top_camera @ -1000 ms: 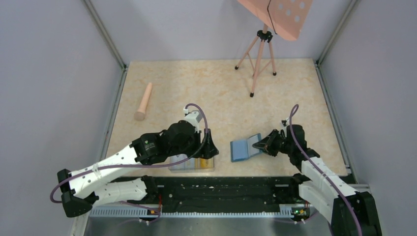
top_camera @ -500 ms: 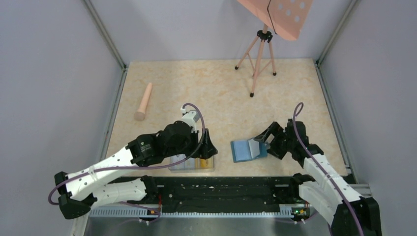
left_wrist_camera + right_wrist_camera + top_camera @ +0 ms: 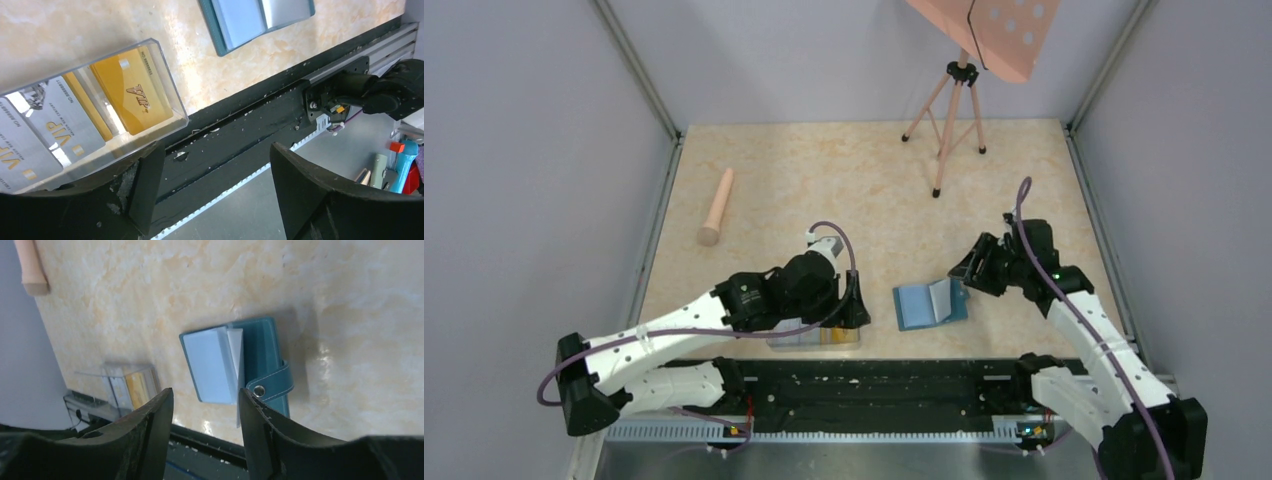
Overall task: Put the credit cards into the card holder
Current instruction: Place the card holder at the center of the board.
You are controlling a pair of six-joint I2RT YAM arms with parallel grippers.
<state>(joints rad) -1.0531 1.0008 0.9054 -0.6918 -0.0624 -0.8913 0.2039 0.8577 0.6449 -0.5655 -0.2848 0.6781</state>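
Beige marbled tabletop (image 3: 874, 170) boxed in by grey walls, black rail along the near edge. Pink tripod (image 3: 952, 120) standing at 1 o'clock, pale pink cylinder (image 3: 716, 206) lying at 10 o'clock.

Card holder (image 3: 929, 303) at 5 o'clock of the table, lying open and flat, teal cover down, one pale blue inner leaf lifted partly upright, snap tab (image 3: 272, 382) sticking out from one edge. No card seen in its pockets.

Credit cards (image 3: 132, 90) all inside a clear plastic box (image 3: 814, 335) at 7 o'clock, well apart from the holder: gold ones leaning toward the holder's end, pale blue-white ones (image 3: 55, 127) at the other end.

Left gripper (image 3: 217, 160) poised over the box's holder-side end, jaws spread wide, nothing between them.

Right gripper (image 3: 205, 397) up off the table at 2 o'clock of the holder, just beside it, jaws parted to a moderate gap, empty, touching neither holder nor card.
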